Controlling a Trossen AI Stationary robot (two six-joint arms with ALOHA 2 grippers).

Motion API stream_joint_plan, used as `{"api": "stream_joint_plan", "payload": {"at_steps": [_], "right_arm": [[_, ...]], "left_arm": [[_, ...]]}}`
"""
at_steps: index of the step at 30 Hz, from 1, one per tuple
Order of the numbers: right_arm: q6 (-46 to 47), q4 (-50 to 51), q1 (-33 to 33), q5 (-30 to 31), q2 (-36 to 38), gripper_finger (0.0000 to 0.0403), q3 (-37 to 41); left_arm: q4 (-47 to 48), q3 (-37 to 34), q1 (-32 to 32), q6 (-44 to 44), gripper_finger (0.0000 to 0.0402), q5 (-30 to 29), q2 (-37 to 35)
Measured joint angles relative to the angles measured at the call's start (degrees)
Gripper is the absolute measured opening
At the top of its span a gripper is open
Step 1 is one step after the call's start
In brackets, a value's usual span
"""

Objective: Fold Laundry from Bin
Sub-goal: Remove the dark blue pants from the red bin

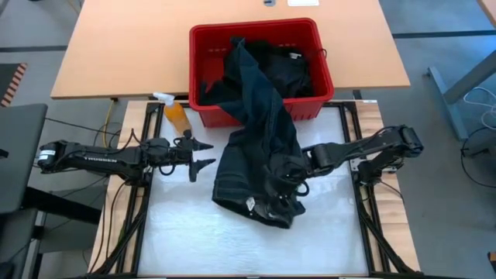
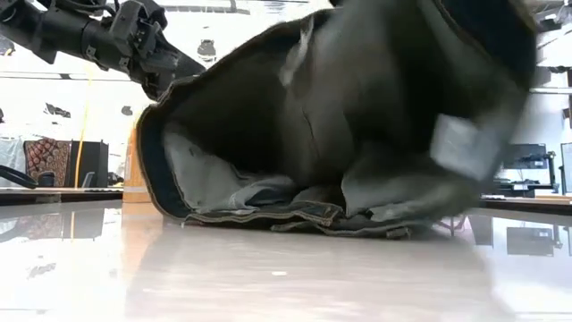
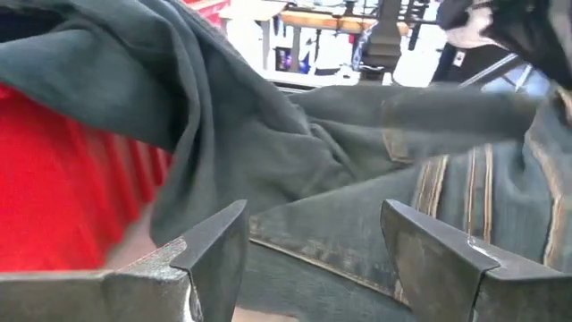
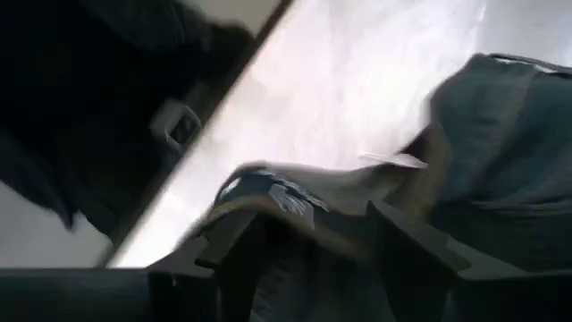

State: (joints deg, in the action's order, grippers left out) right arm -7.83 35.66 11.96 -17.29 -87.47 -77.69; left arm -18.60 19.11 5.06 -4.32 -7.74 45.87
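laundry (image 1: 260, 147) draped from bin (image 1: 310, 35), onto table

No lettering can be read except TROSSEN on the left arm. The dark garment (image 1: 260, 155) carries a small pale tag (image 1: 250, 204) near its lower edge — too small to make out (a blurred pale patch (image 2: 458, 148) in the low view, equally unreadable).

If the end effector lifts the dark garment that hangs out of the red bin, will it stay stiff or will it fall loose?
Probably loose: the dark garment drapes over the red bin rim and bunches in folds on the table. Its thick stitched seams suggest denim, so it may be rather heavy. Lifted at one point, most would likely sag and drag.
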Motion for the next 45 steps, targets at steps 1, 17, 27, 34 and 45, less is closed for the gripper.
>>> {"api": "stream_joint_plan", "payload": {"at_steps": [1,17,27,34,45], "right_arm": [[-1.5,1.5,0.1,1.9,0.3,0.0229,-0.7],[-26.9,20.9,-8.2,52.7,0.6,0.0224,-4.9],[-59.7,4.1,-17.6,53.3,0.0,0.0224,-0.4],[-68.1,4.2,-21.0,52.3,0.0,0.0224,2.2],[-75.9,-7.7,-23.1,52.2,0.0,0.0136,8.5]], "left_arm": [[0.0,0.0,-0.3,0.0,0.0243,0.0,0.0],[-13.0,0.0,-12.9,-1.3,0.0243,-3.8,19.0],[-11.7,7.6,-20.4,5.2,0.0243,-5.1,30.5],[-4.2,13.4,-24.2,8.6,0.0243,-9.0,37.0],[-0.5,14.2,-24.2,8.1,0.0241,-9.0,38.7]]}}
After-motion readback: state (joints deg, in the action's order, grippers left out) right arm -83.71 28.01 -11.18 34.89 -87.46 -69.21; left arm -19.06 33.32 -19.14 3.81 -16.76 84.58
